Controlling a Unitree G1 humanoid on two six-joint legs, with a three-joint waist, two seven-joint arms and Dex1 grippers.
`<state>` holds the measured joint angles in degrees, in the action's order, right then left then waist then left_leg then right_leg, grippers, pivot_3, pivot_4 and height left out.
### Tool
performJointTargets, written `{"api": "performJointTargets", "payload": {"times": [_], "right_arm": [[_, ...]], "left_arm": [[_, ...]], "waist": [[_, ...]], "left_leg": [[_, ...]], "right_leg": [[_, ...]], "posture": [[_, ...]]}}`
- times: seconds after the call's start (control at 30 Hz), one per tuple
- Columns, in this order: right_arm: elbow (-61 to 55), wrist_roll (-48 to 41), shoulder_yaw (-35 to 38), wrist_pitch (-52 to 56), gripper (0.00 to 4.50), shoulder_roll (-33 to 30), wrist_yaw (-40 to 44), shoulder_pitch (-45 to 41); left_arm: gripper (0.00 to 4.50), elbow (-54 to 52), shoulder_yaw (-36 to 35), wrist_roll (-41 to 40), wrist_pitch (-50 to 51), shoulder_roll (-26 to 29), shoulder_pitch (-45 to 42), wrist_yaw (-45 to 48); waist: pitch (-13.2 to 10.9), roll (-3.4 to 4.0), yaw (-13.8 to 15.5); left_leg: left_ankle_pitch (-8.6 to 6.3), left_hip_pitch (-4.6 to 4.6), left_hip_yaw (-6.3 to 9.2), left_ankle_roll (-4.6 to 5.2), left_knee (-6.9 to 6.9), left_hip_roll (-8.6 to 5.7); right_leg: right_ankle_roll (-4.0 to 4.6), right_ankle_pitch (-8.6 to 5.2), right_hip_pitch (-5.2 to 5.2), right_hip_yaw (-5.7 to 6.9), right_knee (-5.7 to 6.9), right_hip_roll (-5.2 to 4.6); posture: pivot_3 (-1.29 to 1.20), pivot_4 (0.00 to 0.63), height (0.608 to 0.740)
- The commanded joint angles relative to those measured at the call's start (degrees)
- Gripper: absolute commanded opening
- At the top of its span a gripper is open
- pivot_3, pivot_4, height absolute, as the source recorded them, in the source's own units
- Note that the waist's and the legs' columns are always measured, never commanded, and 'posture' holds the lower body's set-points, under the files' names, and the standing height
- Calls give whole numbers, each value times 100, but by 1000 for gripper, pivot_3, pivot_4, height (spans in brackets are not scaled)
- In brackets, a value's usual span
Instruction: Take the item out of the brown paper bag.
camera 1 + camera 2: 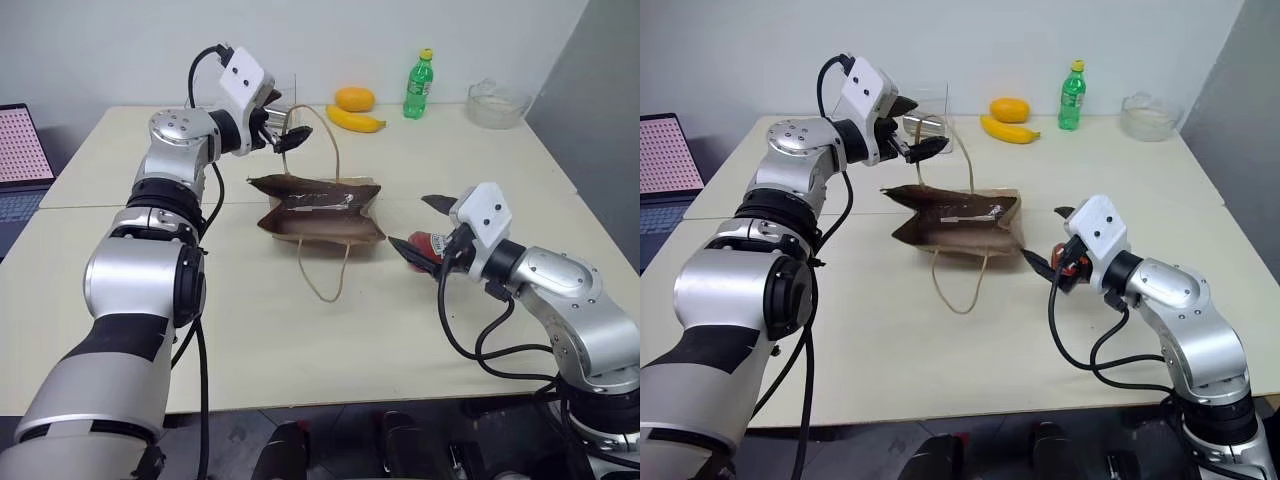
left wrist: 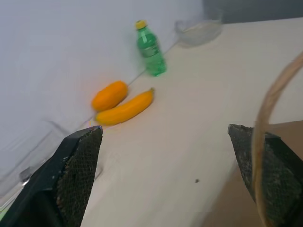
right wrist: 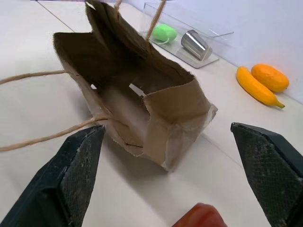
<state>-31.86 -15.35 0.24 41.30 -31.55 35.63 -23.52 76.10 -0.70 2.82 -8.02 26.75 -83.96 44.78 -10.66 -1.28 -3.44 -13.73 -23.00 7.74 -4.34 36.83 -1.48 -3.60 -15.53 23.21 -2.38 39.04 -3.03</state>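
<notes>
Left eye view, centre: one brown paper bag (image 1: 320, 208), one item (image 1: 432, 243) on the table beneath the wide-open right gripper (image 1: 424, 228); left gripper (image 1: 283, 133) released.

Both arms are glossy silver-grey metal shells with black joint bands. A boxy white camera housing sits on each wrist, black cables loop alongside, and the black fingers carry textured pads.
</notes>
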Motion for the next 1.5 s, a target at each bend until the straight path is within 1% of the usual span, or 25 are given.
{"api": "performJointTargets", "payload": {"times": [0.03,0.2,0.3,0.37,0.43,0.47,0.5,0.53,0.57,0.6,0.63,0.7,0.8,0.9,1.0,1.07,1.13,1.2,1.27,1.33,1.37,1.43,1.5], "right_arm": [[65,-117,-33,-161,4500,-144,193,-246],[135,-222,-73,-115,4500,-173,212,-371],[75,-304,-108,-35,4500,-185,212,-357],[31,-352,-102,17,4500,-182,209,-329],[-68,-481,-89,126,4500,-174,234,-236],[-118,-535,-101,155,4500,-179,252,-183],[-147,-576,-108,171,4500,-190,261,-148],[-131,-578,-93,148,4500,-174,232,-135],[-94,-540,-88,85,4500,-162,195,-139],[-42,-481,-98,8,4500,-153,162,-160],[0,-432,-115,-52,4500,-144,136,-181],[75,-363,-158,-150,4500,-134,120,-225],[120,-358,-198,-227,4500,-93,102,-275],[36,-467,-158,-220,4500,-34,74,-253],[-120,-501,-54,-377,4500,74,-16,-23],[-244,-447,-11,-544,4500,181,-149,213],[-406,-465,36,-629,4500,318,-298,486],[-511,-432,50,-893,4500,520,-447,795],[-574,-321,4,-1139,4500,744,-652,1168],[-552,-176,-58,-1418,4500,887,-798,1478],[-519,-103,-69,-1577,4500,948,-858,1577],[-344,4,-72,-1857,4500,1175,-1048,1788],[-174,100,-89,-2066,4500,1348,-1205,1882]], "left_arm": [[4469,41,-218,-39,392,-100,-398,-397],[4469,31,-364,-47,620,-103,-394,-353],[4469,-20,-280,19,644,36,-247,224],[4469,-55,-244,19,714,169,-174,740],[4469,-106,-157,5,971,451,-65,1840],[4469,-166,-7,96,882,613,58,2435],[4469,-218,102,162,809,718,148,2832],[4469,-287,321,429,330,782,294,2543],[4469,-343,486,660,-149,799,404,2062],[4469,-374,463,668,-476,739,463,1731],[4469,-381,326,516,-530,644,469,1675],[4469,-391,40,168,-547,476,425,1861],[4469,-436,-170,-54,-595,438,398,1999],[4469,-534,-470,-375,-265,576,401,2212],[4469,-876,-772,-683,162,852,726,2115],[4469,-1552,-914,-855,436,975,1260,1912],[4469,-2900,-1061,-1025,1005,1063,2164,1543],[4469,-4747,-1307,-1307,1705,1053,3389,1149],[4469,-6546,-1606,-1664,2539,815,4603,562],[4469,-7708,-1698,-1790,2818,582,5499,126],[4469,-8063,-1701,-1819,2945,499,5772,-62],[4469,-8874,-1649,-1857,3252,102,6508,-601],[4469,-9364,-1599,-1833,3268,-253,7005,-1059]], "waist": [[0,0,2],[0,0,-26],[0,0,-34],[0,0,-41],[0,0,-63],[0,1,-93],[0,1,-113],[0,1,-126],[0,1,-122],[0,1,-118],[0,1,-102],[-1,-1,-24],[-1,-2,-8],[-1,-1,-19],[-1,-1,-87],[0,0,-139],[6,10,-162],[8,14,-174],[8,13,-140],[10,9,-107],[10,9,-52],[11,7,37],[19,7,67]], "left_leg": [[0,0,0,0,0,-2],[0,2,-1,0,-2,2],[0,2,-2,0,-1,2],[0,2,-3,0,-2,2],[0,3,-3,0,-3,2],[0,3,-3,0,-3,3],[0,4,-4,0,-8,2],[0,3,-3,0,-9,4],[0,4,-3,0,-9,5],[0,5,-1,0,-8,5],[0,4,1,0,-4,5],[0,-1,4,0,5,4],[0,-3,-2,1,6,0],[-1,-2,0,1,1,3],[-1,-1,0,2,0,5],[-1,2,0,2,-1,6],[-1,9,-2,2,-6,9],[-1,15,-5,1,-12,15],[0,9,0,1,-11,20],[-1,4,5,0,-3,22],[-1,4,4,0,-2,23],[0,5,1,0,7,15],[-1,18,-4,1,5,13]], "right_leg": [[0,0,0,0,-1,0],[-1,-1,0,0,2,1],[-1,0,1,-1,3,1],[-1,0,1,-1,3,1],[-1,0,1,-1,3,1],[-1,0,2,-1,4,2],[-1,0,2,-1,4,3],[-1,0,2,-1,4,3],[-1,0,2,-1,3,4],[0,0,1,-1,3,3],[0,0,1,0,5,3],[0,0,1,2,5,1],[-2,1,0,-1,1,-2],[-2,0,4,1,2,0],[-1,1,4,1,4,1],[-2,0,4,-1,7,1],[-1,1,2,-6,10,1],[0,1,3,-15,12,2],[1,2,5,-13,12,4],[2,2,5,-11,8,1],[2,2,3,-12,7,-4],[-1,5,-1,-12,7,-4],[-5,7,-15,-14,-2,-4]], "posture": [[0,150,740],[0,150,740],[0,150,740],[0,150,740],[0,150,740],[0,150,740],[0,150,740],[0,150,740],[0,150,740],[0,150,740],[0,150,740],[0,150,740],[0,150,740],[0,150,740],[0,150,740],[0,150,740],[0,150,740],[0,150,740],[0,150,740],[0,150,740],[0,150,740],[0,150,740],[0,150,740]]}}
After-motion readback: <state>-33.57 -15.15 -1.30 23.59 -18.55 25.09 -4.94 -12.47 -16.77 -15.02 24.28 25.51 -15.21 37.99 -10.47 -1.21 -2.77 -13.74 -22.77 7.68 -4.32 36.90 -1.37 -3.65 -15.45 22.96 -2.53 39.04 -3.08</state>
